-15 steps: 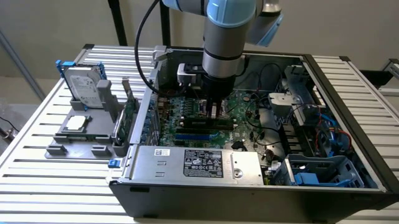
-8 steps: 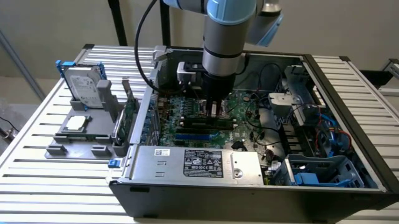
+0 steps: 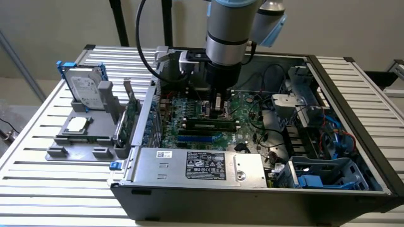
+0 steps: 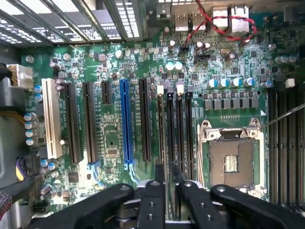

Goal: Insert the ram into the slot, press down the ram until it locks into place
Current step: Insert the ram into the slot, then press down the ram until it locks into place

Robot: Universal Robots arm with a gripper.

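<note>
Inside the open computer case, my gripper (image 3: 218, 113) reaches straight down onto the motherboard (image 3: 189, 132). The ram (image 3: 208, 125) stands on edge in a black slot, a long dark and green strip right under the fingertips. In the wrist view the black fingers (image 4: 158, 183) sit close together, closing on the ram (image 4: 166, 138), which shows as a thin line running away from them along the slot (image 4: 169, 98). Similar black slots lie close on both sides. The slot's near end is hidden under the fingers.
A blue socket (image 4: 125, 121), a white socket (image 4: 50, 119) and the bare CPU socket (image 4: 232, 157) lie around the slots. The power supply (image 3: 196, 165) fills the case front. Outside, a grey fixture holds a hard drive (image 3: 85, 90) and a bracketed green card (image 3: 131, 116).
</note>
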